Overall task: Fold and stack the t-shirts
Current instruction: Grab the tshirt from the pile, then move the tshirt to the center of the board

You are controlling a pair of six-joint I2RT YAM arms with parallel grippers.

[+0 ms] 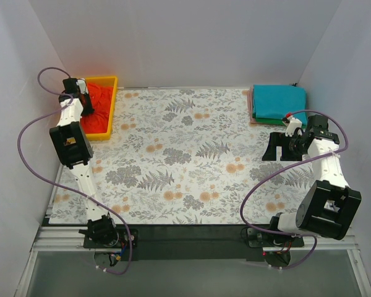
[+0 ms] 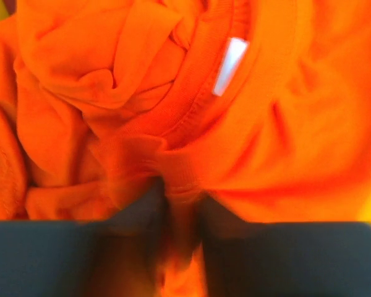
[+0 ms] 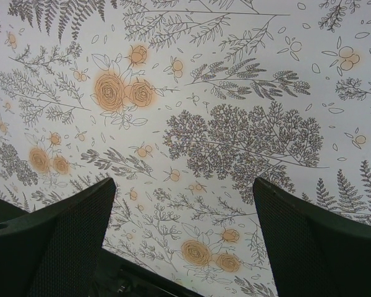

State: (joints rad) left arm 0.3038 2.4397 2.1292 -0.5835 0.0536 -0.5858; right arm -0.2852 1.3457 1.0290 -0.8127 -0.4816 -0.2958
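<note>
Robot lab cell. White walls [image 1: 185, 43] enclose a floral cloth [image 1: 185, 154] surface; left arm [image 1: 71, 145] and right arm [image 1: 328, 167], cabled, bolted to metal rail [image 1: 59, 238] at near edge.

Left arm [image 1: 74, 151]: we note it stretched far forward from its base along the left edge, wrist bent downward. Left gripper [image 2: 182, 201] points down. Its fingers [image 2: 133, 247] are blurred in the wrist view, but we see them standing close together with a fold of the orange-red t-shirt [image 2: 284, 142] pinched between them.

Right arm [image 1: 328, 170]: elbow folded back near its base, forearm angled forward, wrist turned toward the left. Right gripper [image 3: 182, 185] has its fingers [image 3: 55, 241] spread wide and hovers above the table [image 3: 235, 93].
</note>
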